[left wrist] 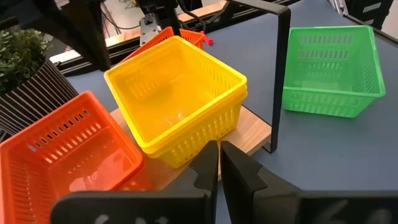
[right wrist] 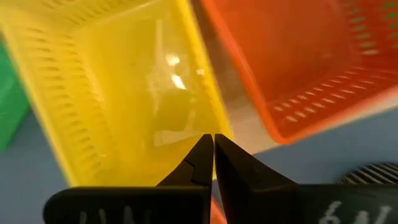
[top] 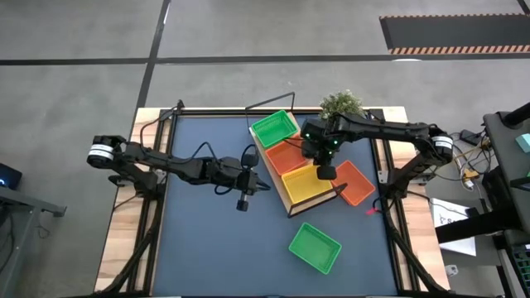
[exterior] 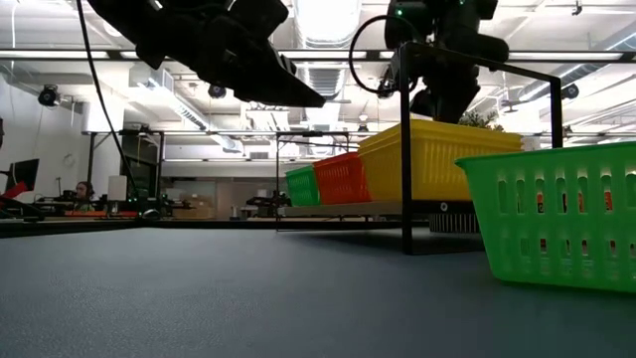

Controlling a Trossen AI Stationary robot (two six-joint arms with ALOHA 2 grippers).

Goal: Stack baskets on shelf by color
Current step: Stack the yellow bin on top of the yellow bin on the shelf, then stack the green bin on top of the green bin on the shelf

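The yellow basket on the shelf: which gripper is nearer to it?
Right. The right gripper, shut, hangs over the yellow basket; the left gripper, shut, is off the shelf, beside it.

Green basket (exterior: 561, 221): cut off by the low view's right edge.
Orange basket on the table (top: 356, 183): left corner at the right gripper (top: 328, 173).
Plant (left wrist: 18, 53): cropped beyond the left gripper's fingers (left wrist: 208, 171).

Potted plant at the table's far edge
A small green potted plant (top: 341, 104) in a ribbed dark pot stands on the dark blue table (top: 207, 240).
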